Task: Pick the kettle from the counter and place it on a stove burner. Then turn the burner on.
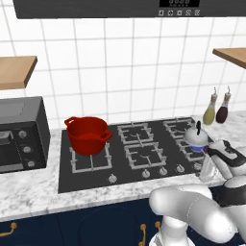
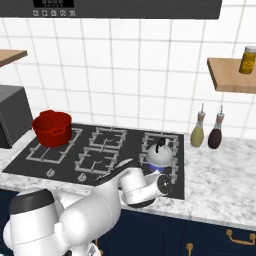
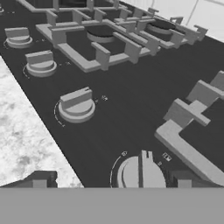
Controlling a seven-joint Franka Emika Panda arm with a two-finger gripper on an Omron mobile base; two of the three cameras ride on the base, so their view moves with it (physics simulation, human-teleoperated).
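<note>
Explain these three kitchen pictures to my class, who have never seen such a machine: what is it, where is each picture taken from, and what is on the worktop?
It is a white robot arm in a computer-drawn kitchen. Two pictures come from cameras behind the arm, left and right. The third looks along its pincer, low over a stove knob; its tips stand either side of the knob, holding nothing. The kettle sits on a burner with a blue glow beneath. A red pot stands on another burner. Two bottles stand on the counter, an oven at the far left.
</note>
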